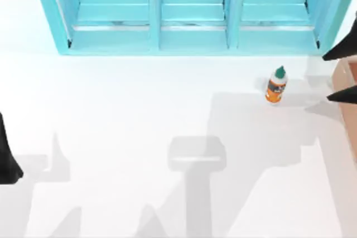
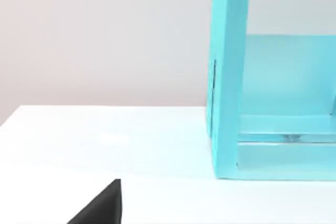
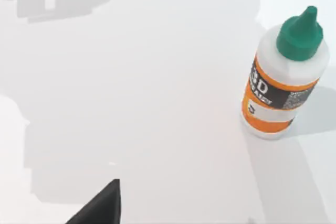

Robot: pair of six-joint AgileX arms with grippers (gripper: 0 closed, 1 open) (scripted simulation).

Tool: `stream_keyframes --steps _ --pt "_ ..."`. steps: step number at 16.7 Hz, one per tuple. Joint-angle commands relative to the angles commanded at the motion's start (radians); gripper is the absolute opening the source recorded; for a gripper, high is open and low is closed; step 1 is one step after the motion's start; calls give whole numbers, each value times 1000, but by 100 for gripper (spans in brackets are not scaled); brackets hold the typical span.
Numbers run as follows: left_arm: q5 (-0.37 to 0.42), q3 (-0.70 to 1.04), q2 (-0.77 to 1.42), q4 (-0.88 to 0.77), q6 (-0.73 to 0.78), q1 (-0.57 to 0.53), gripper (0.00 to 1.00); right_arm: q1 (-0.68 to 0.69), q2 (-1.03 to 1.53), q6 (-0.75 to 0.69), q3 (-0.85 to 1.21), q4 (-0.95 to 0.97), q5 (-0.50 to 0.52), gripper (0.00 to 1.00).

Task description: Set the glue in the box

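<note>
Glue [image 1: 276,85] stands upright beside box [image 1: 347,82].

The glue [image 3: 281,80] label shows a partly readable "D" on its dark band.

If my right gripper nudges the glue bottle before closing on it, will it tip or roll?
The glue stands upright on the table, taller than its base is wide, so a high nudge would probably topple it. Its round body would then likely roll. The smooth white plastic may be slippery; gripping at the labelled middle seems safer than the tapered green cap.
</note>
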Motion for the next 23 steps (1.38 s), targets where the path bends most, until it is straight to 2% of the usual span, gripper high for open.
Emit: stream_keyframes --steps 5,8,15,23 --pt "0 0 0 0 0 0 100 -8 270 -241 230 -142 -132 100" --pt "0 0 0 0 0 0 100 -2 318 -295 279 -169 -153 100" --pt "0 0 0 0 0 0 100 3 310 -280 274 -159 -154 100" --pt "0 0 0 0 0 0 100 133 253 -24 163 114 -169 100"
